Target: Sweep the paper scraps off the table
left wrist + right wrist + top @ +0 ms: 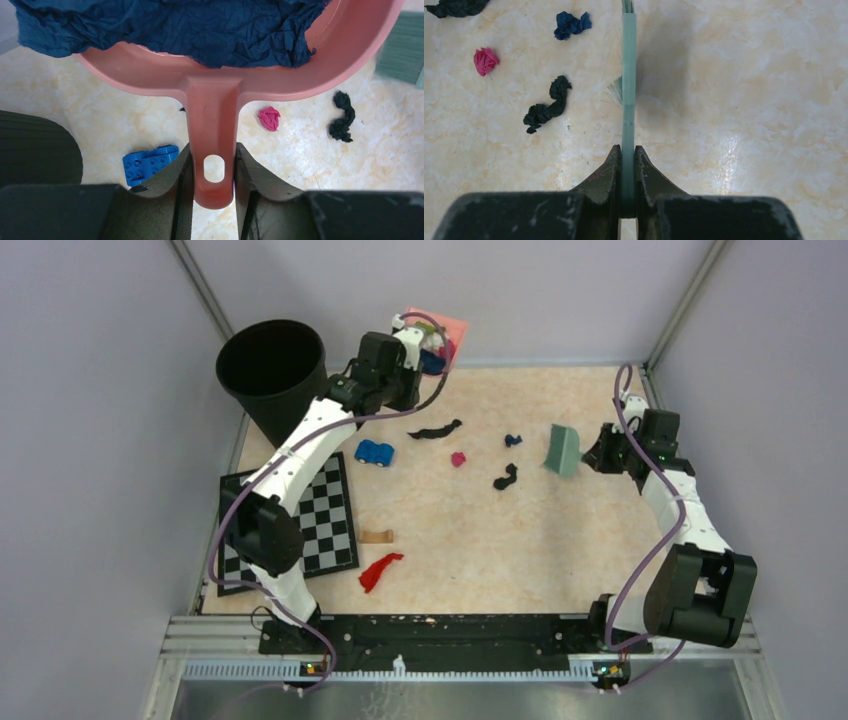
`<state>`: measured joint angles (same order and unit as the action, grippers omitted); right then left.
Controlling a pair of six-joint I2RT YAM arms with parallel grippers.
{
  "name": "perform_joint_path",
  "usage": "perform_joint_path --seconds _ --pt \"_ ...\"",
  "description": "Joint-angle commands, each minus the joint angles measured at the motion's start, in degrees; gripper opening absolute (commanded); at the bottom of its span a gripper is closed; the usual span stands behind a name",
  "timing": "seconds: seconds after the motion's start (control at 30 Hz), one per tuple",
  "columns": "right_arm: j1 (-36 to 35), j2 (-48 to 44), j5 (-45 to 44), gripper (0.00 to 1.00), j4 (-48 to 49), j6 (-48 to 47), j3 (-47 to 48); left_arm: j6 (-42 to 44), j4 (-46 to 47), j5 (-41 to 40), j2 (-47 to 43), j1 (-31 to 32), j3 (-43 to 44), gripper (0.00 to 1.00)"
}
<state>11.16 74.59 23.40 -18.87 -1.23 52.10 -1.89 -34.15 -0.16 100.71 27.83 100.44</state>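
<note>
The left gripper (pixel 428 348) holds the pink dustpan (pixel 455 328) at the far edge of the table (pixel 560 540); the black bin (pixel 272 370) stands to its left; the right gripper (pixel 594 453) clamps the green brush (pixel 562 450) — paper scraps (pixel 506 477) lie scattered to its left — black, dark blue, magenta.

Place: a robot lab's test cell.
Walls: plain pale panels (pixel 90 440) closed in the table (pixel 560 550) on three sides.
Mounting: a black base plate (pixel 450 632) sat on an aluminium rail (pixel 450 670).
Cabling: purple cables (pixel 619 400) hung exposed.
</note>
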Motion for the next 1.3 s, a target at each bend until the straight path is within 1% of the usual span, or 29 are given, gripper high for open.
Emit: perform_joint_path --seconds 0.0,0.1,0.27,0.37,0.47,0.6,0.7,0.8,0.97,1.1,1.27 --pt "0.42 -0.20 1.74 0.00 0.87 -1.08 0.48 -2.44 1.02 4.11 -0.40 -3.95 4.74 0.00" --pt "0.49 -0.08 2.10 0.00 0.53 -1.05 0.46 -5.50 1.73 9.47 -1.04 -9.04 4.97 0.00" --pt "0.53 0.24 3.44 0.00 0.38 -0.90 0.25 -13.49 6.67 24.63 -1.69 -19.47 2.86 0.00" --pt "0.53 0.50 3.83 0.00 0.24 -0.99 0.22 -17.66 9.18 32.41 -1.51 -24.58 1.92 0.00" --pt "0.53 0.62 4.15 0.00 0.11 -1.08 0.06 -23.36 14.67 40.53 -1.86 -29.54 -0.64 0.00" --pt "0.53 0.92 4.54 0.00 -0.02 -1.25 0.07 -32.30 23.19 47.06 -2.70 -33.29 -6.33 0.00" --pt "0.53 1.27 4.79 0.00 -0.18 -1.47 0.20 -40.69 32.97 49.81 -5.07 -35.67 -13.25 0.00" --pt "0.53 1.89 5.11 0.00 -0.49 -1.82 0.41 -47.66 42.77 50.60 -7.06 -37.24 -19.83 0.00" --pt "0.53 2.45 5.43 0.00 -0.95 -2.18 0.55 -57.05 55.41 52.38 -8.75 -39.12 -27.02 0.00" --pt "0.53 2.50 5.43 0.00 -1.00 -2.32 0.55 -66.21 69.48 53.18 -9.55 -40.50 -31.68 0.00" --pt "0.53 2.59 5.51 0.00 -1.16 -2.46 0.62 -83.82 90.45 51.17 -8.92 -41.95 -38.47 0.00"
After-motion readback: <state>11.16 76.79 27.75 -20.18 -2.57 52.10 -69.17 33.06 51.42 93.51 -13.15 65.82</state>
